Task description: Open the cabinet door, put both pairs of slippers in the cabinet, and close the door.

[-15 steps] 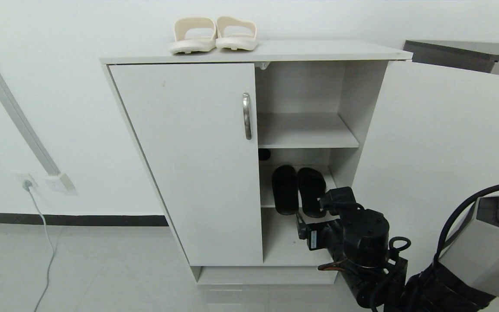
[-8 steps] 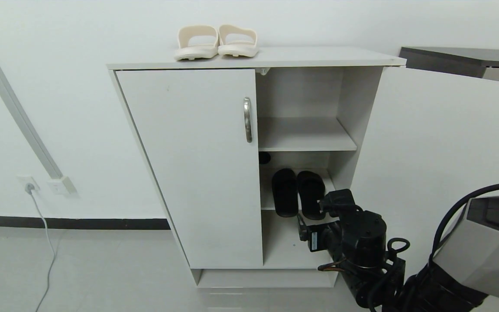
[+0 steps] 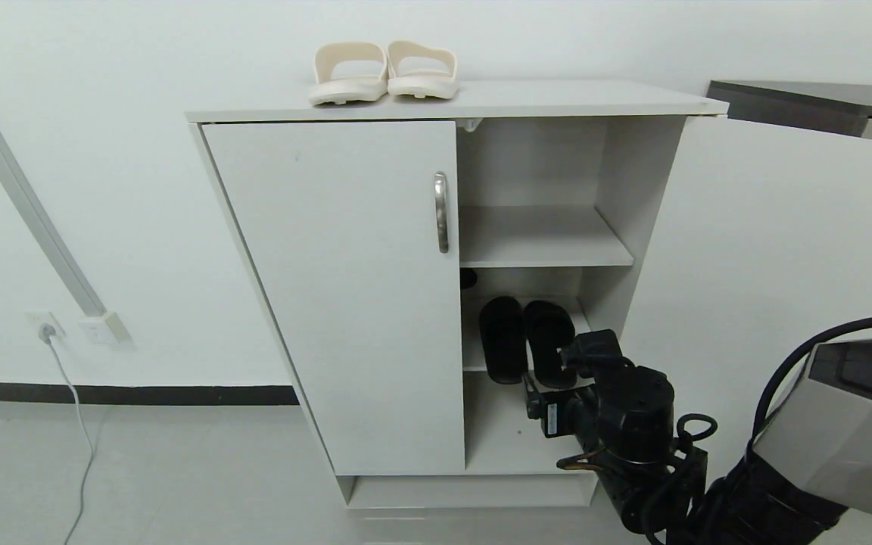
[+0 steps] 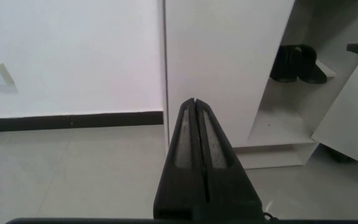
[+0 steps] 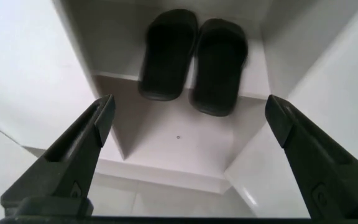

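Black slippers [image 3: 502, 337] are laid side by side in the open cabinet [image 3: 557, 94]; the right gripper [image 5: 189, 107] is spread wide, empty.

a plain white wall [image 3: 103, 189] meets a pale grey tiled floor [image 3: 179, 484] at a black skirting strip [image 3: 126, 394]. a grey cable trunking [image 3: 20, 197] slants down the wall to a small white box [image 3: 105, 330]. just beside the box, a socket [image 3: 41, 327] holds a plug, its grey cord [image 3: 90, 454] trailing onto the floor. a dark grey furniture top [image 3: 814, 98] stands at the far right.
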{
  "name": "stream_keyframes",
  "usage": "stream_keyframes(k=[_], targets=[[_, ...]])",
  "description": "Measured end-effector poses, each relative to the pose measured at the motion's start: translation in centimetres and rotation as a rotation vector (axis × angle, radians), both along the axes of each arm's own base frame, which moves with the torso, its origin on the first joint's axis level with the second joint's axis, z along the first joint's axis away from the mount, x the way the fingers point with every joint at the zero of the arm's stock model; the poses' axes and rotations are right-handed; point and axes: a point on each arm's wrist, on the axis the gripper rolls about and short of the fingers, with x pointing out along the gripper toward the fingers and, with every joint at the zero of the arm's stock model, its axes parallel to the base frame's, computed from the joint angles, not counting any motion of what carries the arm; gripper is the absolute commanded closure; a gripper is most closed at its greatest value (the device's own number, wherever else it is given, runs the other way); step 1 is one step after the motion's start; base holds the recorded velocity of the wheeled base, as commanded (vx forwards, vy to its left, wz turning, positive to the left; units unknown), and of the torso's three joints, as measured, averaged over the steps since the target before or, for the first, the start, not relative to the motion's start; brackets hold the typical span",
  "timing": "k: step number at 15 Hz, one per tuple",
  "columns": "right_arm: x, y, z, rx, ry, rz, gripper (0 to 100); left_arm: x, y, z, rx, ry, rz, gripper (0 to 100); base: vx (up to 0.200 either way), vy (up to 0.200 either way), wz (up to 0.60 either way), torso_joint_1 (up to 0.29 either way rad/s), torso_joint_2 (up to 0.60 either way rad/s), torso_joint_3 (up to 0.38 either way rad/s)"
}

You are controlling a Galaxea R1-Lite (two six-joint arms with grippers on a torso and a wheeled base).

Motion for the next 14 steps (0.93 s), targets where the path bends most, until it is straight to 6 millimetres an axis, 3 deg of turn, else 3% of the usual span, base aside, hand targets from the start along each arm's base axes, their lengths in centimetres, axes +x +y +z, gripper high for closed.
stream_keyframes(k=[10,14], targets=[[-0.24,-0.2,0.13,0.008,-0.009,-0.003,0,0.0,0.0,0.0,0.003,-0.001,-0.003,100,0.0,0.2,0.0,0.002,0.0,0.002],[-0.49,-0.48,-0.04,-0.015,-0.015,0.001,0,0.0,0.0,0.0,0.003,-0.001,-0.002,100,0.0,0.0,0.0,0.0,0.0,0.0]])
